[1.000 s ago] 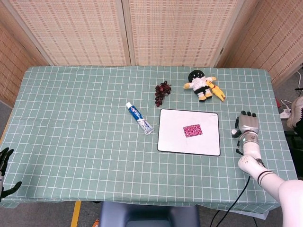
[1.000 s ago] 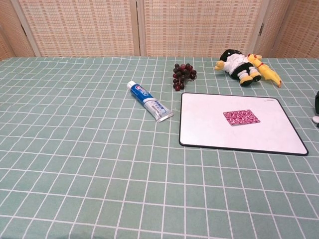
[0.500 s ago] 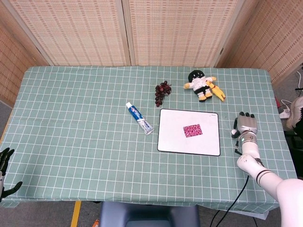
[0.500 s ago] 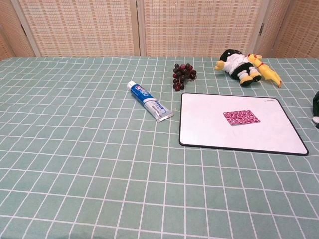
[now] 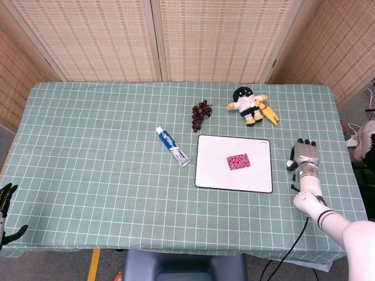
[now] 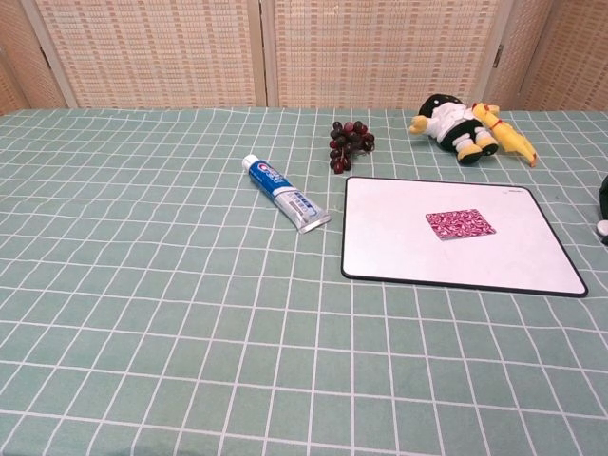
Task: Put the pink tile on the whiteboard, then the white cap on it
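Your right robot hand (image 5: 306, 157) lies fingers down, perhaps over the unseen white cap; the pink tile (image 5: 238, 161) on the whiteboard (image 5: 214, 170) sits to its left.

The right hand (image 5: 306, 157) is holding still between the whiteboard (image 5: 234, 178) and the right edge of the table (image 5: 88, 146). In the chest view it is slipping out of the picture, so only a small dark bit (image 6: 603, 195) and a little white spot are showing now.
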Controlling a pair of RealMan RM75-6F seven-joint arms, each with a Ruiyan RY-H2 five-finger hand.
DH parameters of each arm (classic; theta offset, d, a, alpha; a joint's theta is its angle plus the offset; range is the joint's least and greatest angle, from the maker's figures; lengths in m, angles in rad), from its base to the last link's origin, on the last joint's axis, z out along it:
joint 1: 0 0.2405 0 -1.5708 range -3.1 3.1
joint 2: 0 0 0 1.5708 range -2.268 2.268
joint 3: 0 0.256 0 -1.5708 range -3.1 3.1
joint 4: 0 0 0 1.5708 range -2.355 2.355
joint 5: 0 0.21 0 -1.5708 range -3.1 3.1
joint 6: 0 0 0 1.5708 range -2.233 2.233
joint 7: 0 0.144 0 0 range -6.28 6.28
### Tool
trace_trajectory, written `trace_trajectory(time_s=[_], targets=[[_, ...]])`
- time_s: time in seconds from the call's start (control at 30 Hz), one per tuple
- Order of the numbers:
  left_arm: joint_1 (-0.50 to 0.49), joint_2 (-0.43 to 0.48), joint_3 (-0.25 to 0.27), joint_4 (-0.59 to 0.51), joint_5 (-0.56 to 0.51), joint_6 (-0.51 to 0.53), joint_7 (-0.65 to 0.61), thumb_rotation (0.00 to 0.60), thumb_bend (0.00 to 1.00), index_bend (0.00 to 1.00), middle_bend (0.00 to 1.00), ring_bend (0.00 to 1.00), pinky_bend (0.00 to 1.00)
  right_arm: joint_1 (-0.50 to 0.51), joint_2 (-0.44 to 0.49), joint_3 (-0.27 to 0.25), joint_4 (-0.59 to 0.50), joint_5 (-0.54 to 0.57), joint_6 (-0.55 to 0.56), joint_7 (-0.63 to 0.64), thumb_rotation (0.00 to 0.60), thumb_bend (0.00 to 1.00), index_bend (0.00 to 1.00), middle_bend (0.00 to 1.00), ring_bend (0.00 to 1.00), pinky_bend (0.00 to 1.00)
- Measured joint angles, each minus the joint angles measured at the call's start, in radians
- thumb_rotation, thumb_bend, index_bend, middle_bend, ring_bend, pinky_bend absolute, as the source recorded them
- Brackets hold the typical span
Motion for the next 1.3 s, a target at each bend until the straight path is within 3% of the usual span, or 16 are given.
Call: trace_trajectory(time_s=[0.4, 0.57, 0.77, 0.9, 1.13, 1.3], targets=[[-0.001, 0.0, 0.001, 0.0, 0.001, -0.003, -0.003, 0.6, 0.16, 0.0, 0.0, 0.0, 0.0, 0.001, 0.019, 0.034, -0.042, -0.059, 0.017, 0.062, 0.6, 0.21, 0.64, 0.05, 0.0, 0.02], [-0.001, 0.002, 0.001, -0.003, -0.001, -0.005, -0.008, 0.6, 0.16, 0.0, 0.0, 0.0, 0.0, 0.012, 0.053, 0.068, -0.134, -0.163, 0.052, 0.117, 0.6, 0.22, 0.64, 0.05, 0.0, 0.02], [-0.001, 0.004, 0.002, -0.003, -0.002, -0.006, -0.012, 0.6, 0.16, 0.0, 0.0, 0.0, 0.0, 0.033, 0.075, 0.09, -0.229, -0.205, 0.097, 0.137, 0.6, 0.22, 0.65, 0.05, 0.0, 0.02], [-0.001, 0.006, 0.002, -0.002, -0.004, -0.008, -0.02, 0.6, 0.16, 0.0, 0.0, 0.0, 0.0, 0.071, 0.034, 0.093, -0.276, -0.198, 0.112, 0.116, 0.6, 0.22, 0.65, 0.05, 0.0, 0.02], [-0.001, 0.008, 0.0, 0.0, -0.007, -0.011, -0.03, 0.6, 0.16, 0.0, 0.0, 0.0, 0.0, 0.126, -0.066, 0.071, -0.242, -0.121, 0.131, 0.05, 0.6, 0.22, 0.65, 0.05, 0.0, 0.02], [-0.001, 0.008, 0.0, 0.001, -0.007, -0.01, -0.035, 0.6, 0.16, 0.0, 0.0, 0.0, 0.0, 0.133, -0.073, 0.069, -0.235, -0.116, 0.139, 0.05, 0.6, 0.22, 0.65, 0.05, 0.0, 0.02]])
